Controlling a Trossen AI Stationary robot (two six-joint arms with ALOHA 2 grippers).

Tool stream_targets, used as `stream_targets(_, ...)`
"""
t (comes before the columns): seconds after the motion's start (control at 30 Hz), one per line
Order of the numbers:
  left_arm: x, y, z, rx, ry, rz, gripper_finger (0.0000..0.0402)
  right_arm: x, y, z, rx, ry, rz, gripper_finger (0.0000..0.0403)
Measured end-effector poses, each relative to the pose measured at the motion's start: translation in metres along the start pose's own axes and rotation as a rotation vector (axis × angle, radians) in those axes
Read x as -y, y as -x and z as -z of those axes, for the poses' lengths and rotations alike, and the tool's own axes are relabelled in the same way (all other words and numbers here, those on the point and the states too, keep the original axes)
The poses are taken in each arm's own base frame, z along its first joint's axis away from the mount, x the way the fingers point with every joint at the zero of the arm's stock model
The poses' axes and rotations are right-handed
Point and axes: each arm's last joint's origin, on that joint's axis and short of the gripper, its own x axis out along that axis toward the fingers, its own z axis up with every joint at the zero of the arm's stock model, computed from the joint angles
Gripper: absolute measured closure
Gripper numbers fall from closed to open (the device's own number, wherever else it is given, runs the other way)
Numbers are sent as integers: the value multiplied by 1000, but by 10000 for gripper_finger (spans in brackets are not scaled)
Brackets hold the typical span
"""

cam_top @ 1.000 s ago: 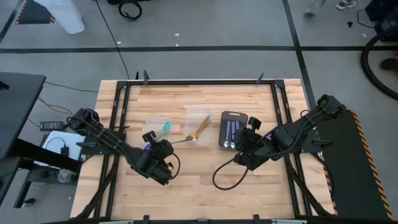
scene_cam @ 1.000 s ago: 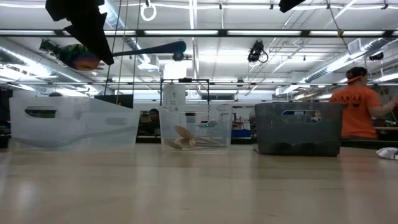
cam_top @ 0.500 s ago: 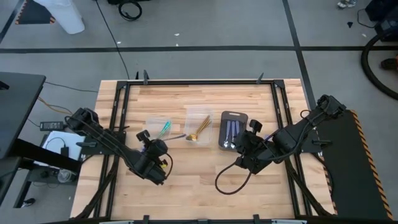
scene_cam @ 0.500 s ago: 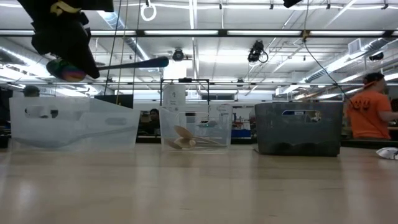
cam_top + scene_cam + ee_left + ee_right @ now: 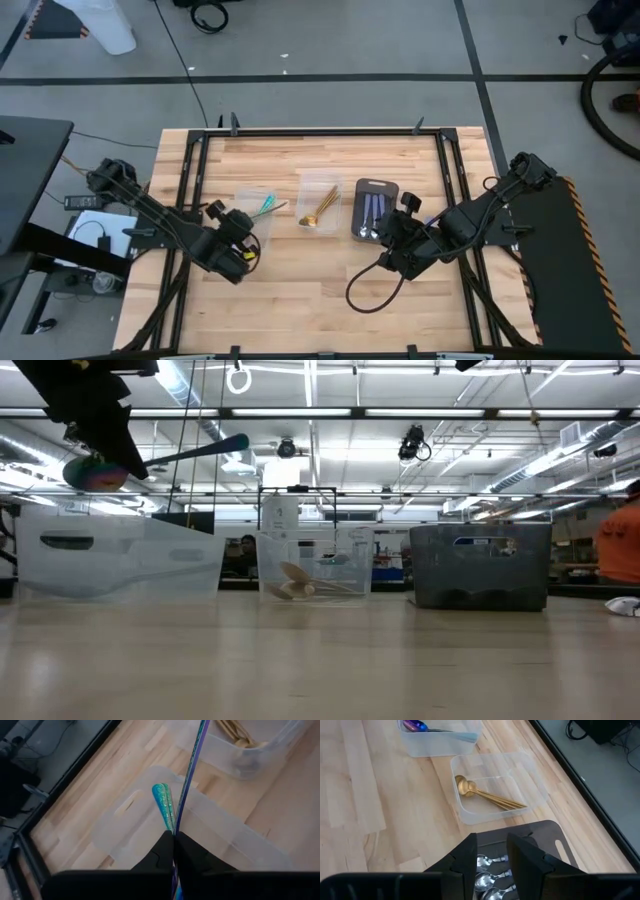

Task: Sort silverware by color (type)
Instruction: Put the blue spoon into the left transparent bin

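Currently an iridescent spoon (image 5: 192, 775) is pinched in the left gripper (image 5: 173, 845), jaws shut on it above the left clear tub (image 5: 256, 207). If released off-centre, it could be tipped over the rim onto the desk (image 5: 300, 290). Right gripper (image 5: 491, 851) is parked, jaws slightly apart, empty. The held spoon's bowl is hidden in the wrist view.

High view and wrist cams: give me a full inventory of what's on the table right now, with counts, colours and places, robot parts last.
Iridescent spoon: one, purple-teal, held in the air above the left tub.
Left tub: one, clear plastic, holds teal-handled spoons; count unclear.
Middle tub: one, clear plastic, holds gold spoons; count unclear.
Tray: one, dark grey, right of the tubs, holds silver spoons; at least three.
Table: one, light wood.
Left gripper: shut on the iridescent spoon.
Right gripper: open, over the tray.
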Motion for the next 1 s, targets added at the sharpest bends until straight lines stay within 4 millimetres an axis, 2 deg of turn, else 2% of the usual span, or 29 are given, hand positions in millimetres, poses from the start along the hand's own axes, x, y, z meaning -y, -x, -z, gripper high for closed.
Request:
stream_targets(0.23, -14, -3, 9, 24, 98, 43, 388, 0, 0, 0, 0, 0, 0, 287)
stream_targets(0.47, -18, -10, 15, 43, 154, 68, 388, 0, 0, -1, 6, -5, -2, 287)
stream_targets(1.0, -30, -11, 6, 62, 183, 72, 388, 0, 0, -1, 15, 6, 7, 287)
